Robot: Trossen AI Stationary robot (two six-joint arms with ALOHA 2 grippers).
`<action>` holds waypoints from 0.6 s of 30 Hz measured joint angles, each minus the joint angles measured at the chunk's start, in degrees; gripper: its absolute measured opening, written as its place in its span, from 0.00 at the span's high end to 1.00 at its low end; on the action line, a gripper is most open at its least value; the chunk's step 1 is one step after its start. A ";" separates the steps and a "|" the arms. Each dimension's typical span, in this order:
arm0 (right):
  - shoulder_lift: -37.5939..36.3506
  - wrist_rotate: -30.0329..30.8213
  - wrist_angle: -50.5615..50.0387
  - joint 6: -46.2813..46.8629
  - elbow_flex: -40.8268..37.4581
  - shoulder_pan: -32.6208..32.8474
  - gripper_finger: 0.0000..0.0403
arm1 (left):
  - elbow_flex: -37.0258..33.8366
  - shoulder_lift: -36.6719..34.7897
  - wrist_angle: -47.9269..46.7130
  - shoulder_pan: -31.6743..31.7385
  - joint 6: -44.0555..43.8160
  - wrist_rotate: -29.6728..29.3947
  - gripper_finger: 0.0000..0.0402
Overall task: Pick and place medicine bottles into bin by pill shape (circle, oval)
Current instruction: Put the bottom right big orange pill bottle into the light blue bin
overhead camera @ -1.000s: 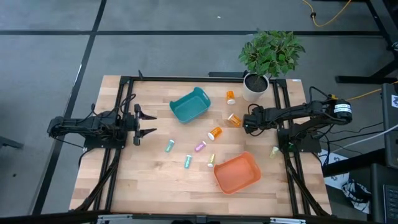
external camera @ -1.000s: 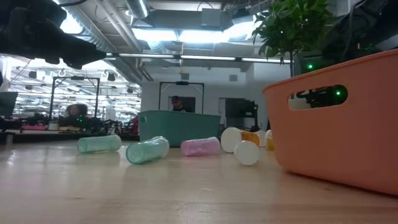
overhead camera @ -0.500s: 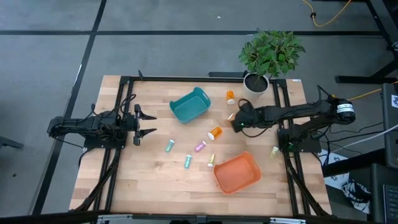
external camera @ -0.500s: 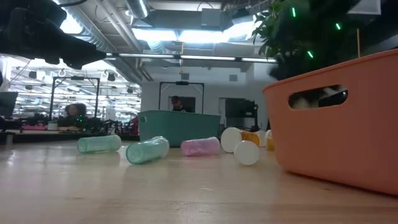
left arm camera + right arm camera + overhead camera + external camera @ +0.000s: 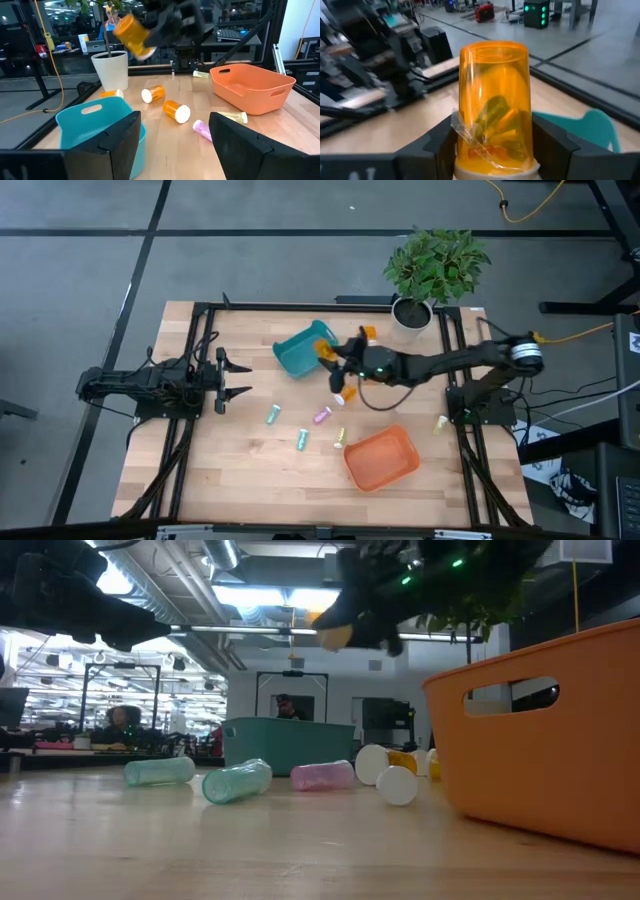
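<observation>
The amber bottle (image 5: 493, 107) hangs above the bench just beside the teal bin (image 5: 303, 350), the right gripper's (image 5: 330, 351) fingers clenched on its body. Probably light, rigid and slick; mid-body hold suits. Left gripper (image 5: 228, 376) waits released, well apart.

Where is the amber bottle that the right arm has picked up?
The amber bottle is held in the right end effector, in the air by the teal bin.

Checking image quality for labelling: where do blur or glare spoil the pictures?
Low view: the right claw and its amber bottle are smeared by motion, ceiling lights glare. Left wrist view: that bottle is blurred too. Right wrist view: bottle sharp, background soft.
</observation>
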 joint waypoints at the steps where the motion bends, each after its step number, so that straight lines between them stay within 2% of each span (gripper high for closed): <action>1: 2.00 0.85 -0.05 -0.97 1.56 -0.62 0.50 | 0.00 0.00 -0.05 -0.01 0.00 -0.02 0.43; 6: 11.36 0.73 -4.06 -2.90 9.70 -3.85 0.50 | 0.00 0.01 -0.09 -0.01 0.00 -0.14 0.43; 9: 14.58 0.68 -7.41 -3.00 14.05 -4.85 0.50 | 0.00 0.01 -0.11 0.00 -0.02 -0.14 0.43; 13: 15.37 0.67 -12.41 -3.06 17.74 -5.17 0.49 | 0.02 0.01 -0.09 0.01 -0.02 -0.17 0.43; 18: 13.88 0.66 -15.29 -4.63 18.48 -4.69 0.48 | 0.02 0.01 -0.11 0.00 -0.01 -0.17 0.43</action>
